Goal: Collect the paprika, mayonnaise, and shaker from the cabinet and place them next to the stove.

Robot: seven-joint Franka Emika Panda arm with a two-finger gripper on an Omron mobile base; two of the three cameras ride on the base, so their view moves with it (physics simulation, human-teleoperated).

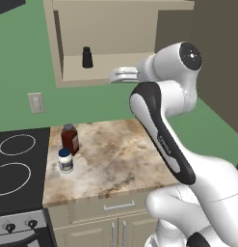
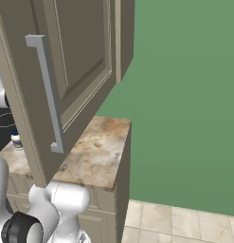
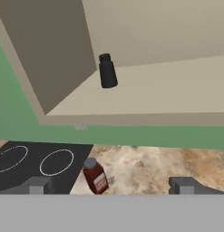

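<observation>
While the white arm point(image 1: 161, 130) crosses the right half of the left base view and hides the cabinet's right end, the beige open-fronted cabinet point(image 1: 57, 53) hangs on the green wall point(image 1: 19, 62) above the marbled counter point(image 1: 120, 159). Left of the counter lies the black stove point(image 1: 17, 169), with a wall switch plate point(image 1: 36, 102) above it. A large grey-handled door point(image 2: 66, 71) blocks much of the left half of the right base view. On the counter near the stove stand the paprika point(image 1: 70, 139) and, just in front, the mayonnaise point(image 1: 66, 160). Alone on the cabinet floor stands the shaker point(image 3: 107, 71). Level with the cabinet's lower edge, the gripper point(image 3: 111, 186) is released, grasping nothing.
</observation>
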